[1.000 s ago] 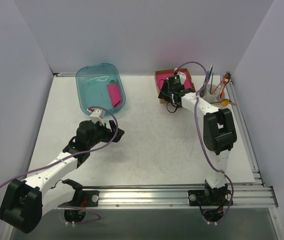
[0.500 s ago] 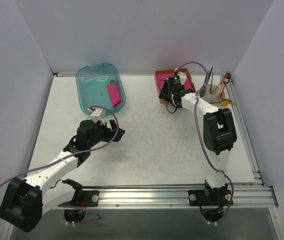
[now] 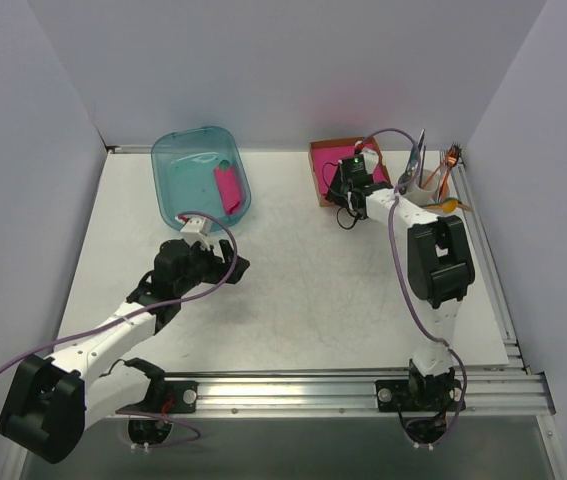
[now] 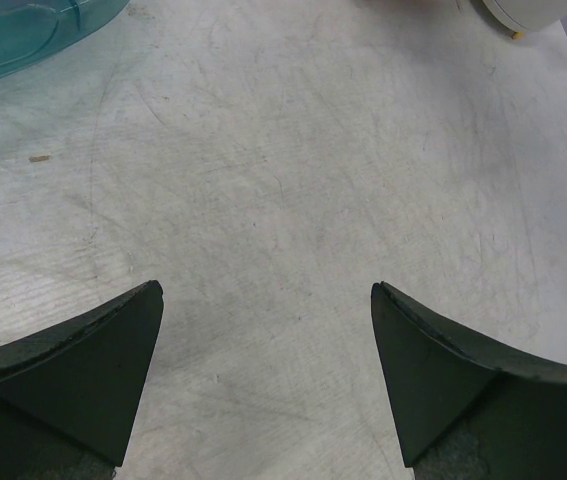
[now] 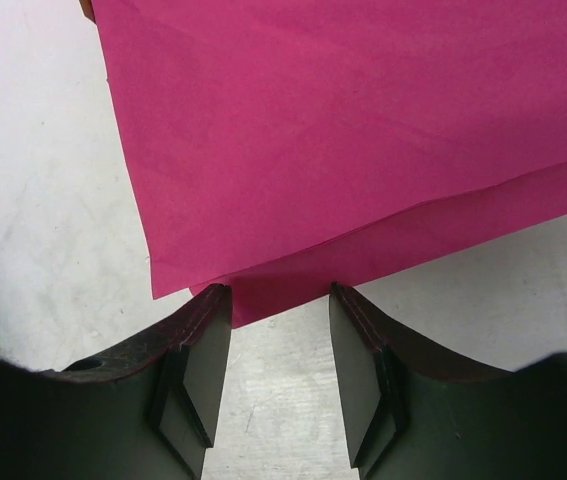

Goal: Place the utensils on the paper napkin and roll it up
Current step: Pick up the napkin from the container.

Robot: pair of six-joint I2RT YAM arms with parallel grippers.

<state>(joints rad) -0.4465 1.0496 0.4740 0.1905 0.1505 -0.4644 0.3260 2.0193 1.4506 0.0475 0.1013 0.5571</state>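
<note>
Bright magenta-pink paper napkin, a thin square sheet, lies uppermost and slightly askew on the stack of pink sheets in brown cardboard, near the far right corner of the white counter. It has not been lifted off.

Over the last second the right arm has nudged a little to the right and down. The right gripper has drawn its jaws closer. They now stand part-way in, one on either side of the sheets' near edge. Bare counter shows between them, so nothing is pinched yet. I judge this to be the closing for a pinch on the top sheet, the task's first step. A lower layer's edge pokes out right at the tips, so two sheets might come away together.

The translucent teal plastic tub at the far left, with a pink piece inside, has not shifted. The left gripper has stayed over bare counter near the tub, jaws spread wide and empty.

The small orange spoon rests by the white cup at the right edge. The fork I cannot pick out.
</note>
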